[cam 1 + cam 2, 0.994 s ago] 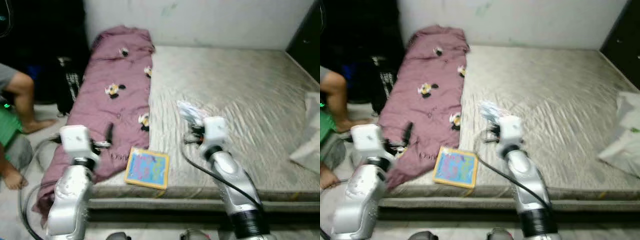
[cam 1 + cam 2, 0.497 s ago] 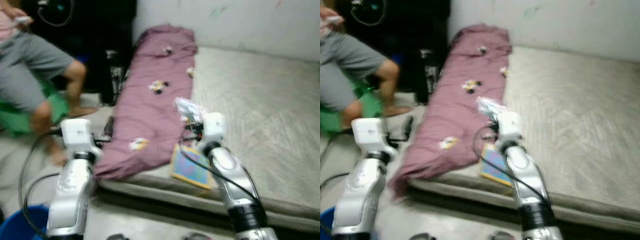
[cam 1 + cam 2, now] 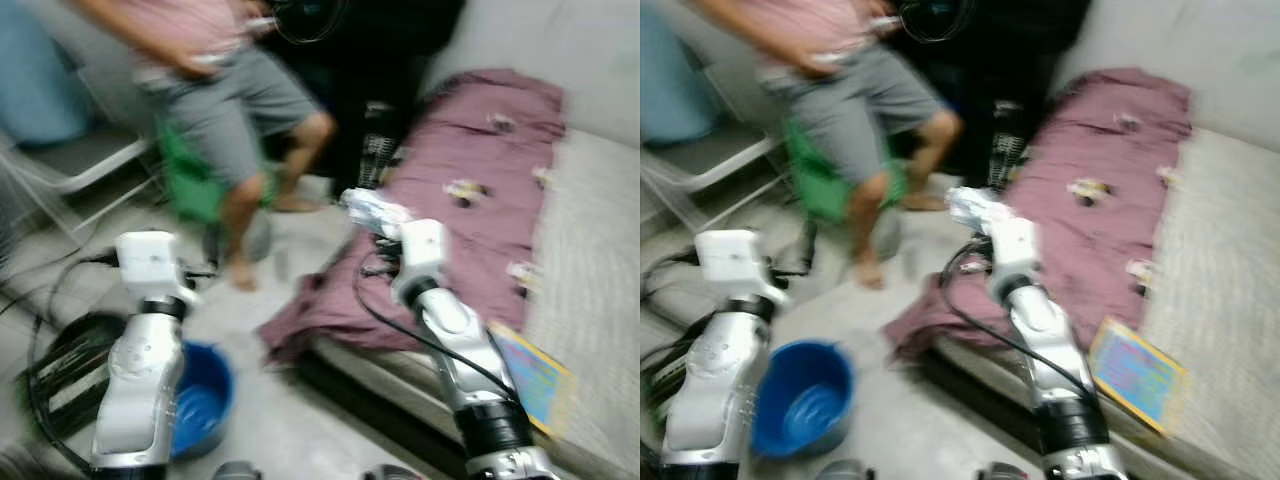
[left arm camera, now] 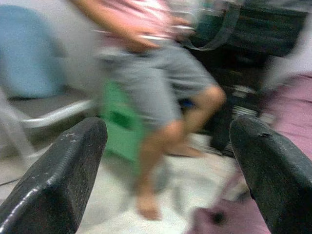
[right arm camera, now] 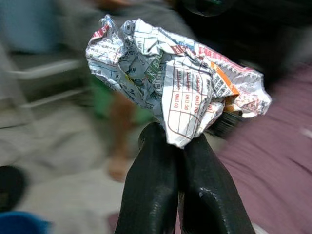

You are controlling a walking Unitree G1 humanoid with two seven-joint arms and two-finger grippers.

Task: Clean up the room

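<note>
so the whole view has swung left in the last second: a moment ago you were looking square at the mattress, now the bed sits off to the right and the floor beside it has come into view. that's the camera turning, not stuff moving. the useful bit is that a blue bucket (image 3: 805, 395) has shown up on the floor near your left side, which looks like the place to dump rubbish, so i'd say you're mid carry-to-bin.

your right gripper (image 5: 178, 146) has its two black fingers pinched together on the crumpled paper (image 5: 170, 80), printed stuff, bunched up and sticking out past the tips. it's held up in front of you over the edge of the bed, well apart from the bucket. the left gripper (image 4: 168, 161) has its fingers spread wide with nothing between them, held out over the floor.

around you: the purple blanket (image 3: 470, 215) drapes off the mattress (image 3: 600, 250) down to the floor, a colourful book (image 3: 1137, 375) lies near the bed's edge, and there are black cables (image 3: 60, 370) on the floor at your left.

main obstacle is a person (image 3: 220, 90) sitting right ahead, legs close to your path, on a green thing by a pale chair. everything's blurred from the turn, so let it settle before you line up on the bucket.
</note>
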